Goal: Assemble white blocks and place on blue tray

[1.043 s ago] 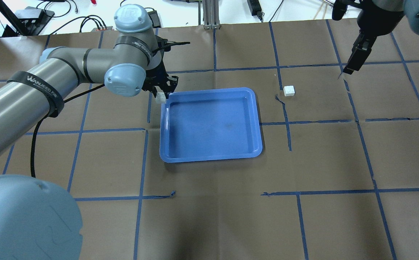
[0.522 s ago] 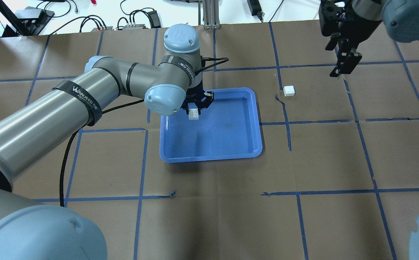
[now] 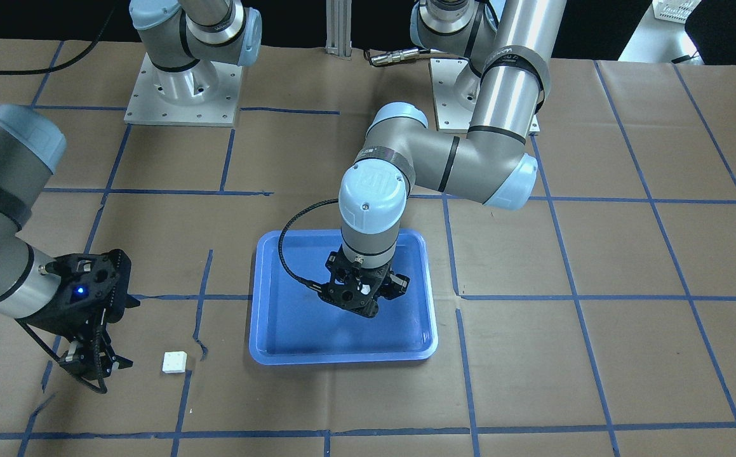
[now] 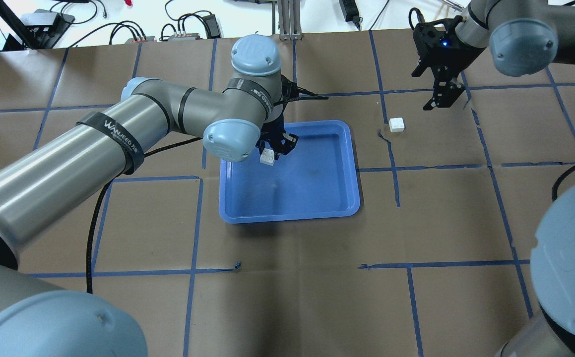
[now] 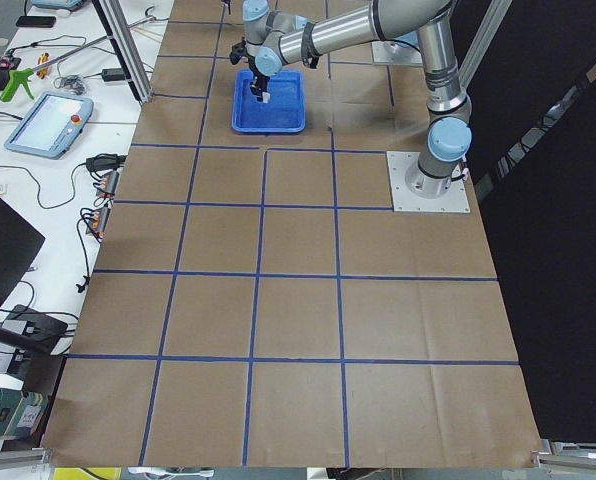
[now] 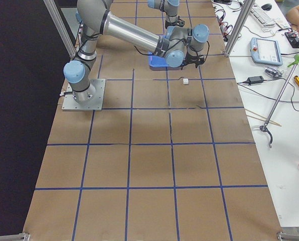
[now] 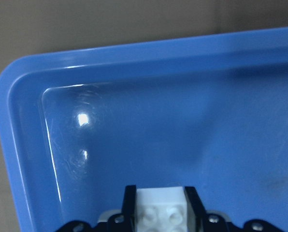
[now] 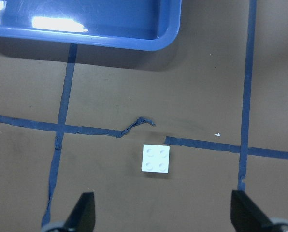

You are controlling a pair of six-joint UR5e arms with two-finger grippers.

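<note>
The blue tray (image 4: 307, 188) lies mid-table; it also shows in the front view (image 3: 291, 330) and the left wrist view (image 7: 134, 121). My left gripper (image 4: 270, 154) is shut on a white block (image 4: 268, 157), held just above the tray's far left part. The left wrist view shows the block (image 7: 162, 208) between the fingers, studs toward the camera. The second white block (image 4: 396, 124) lies on the paper right of the tray, studs up. My right gripper (image 4: 441, 98) is open and empty above and beyond it. The right wrist view shows this block (image 8: 156, 158) between and ahead of the spread fingers (image 8: 83, 215).
Blue tape lines (image 4: 391, 163) grid the brown paper, with a torn strip (image 8: 134, 126) near the loose block. Cables and power boxes (image 4: 183, 29) lie past the far edge. The arm base plates (image 3: 183, 89) stand on the robot's side.
My left gripper carried its white block from the tray's far left corner to over the tray's floor. My right gripper moved left, closer to the loose block.
</note>
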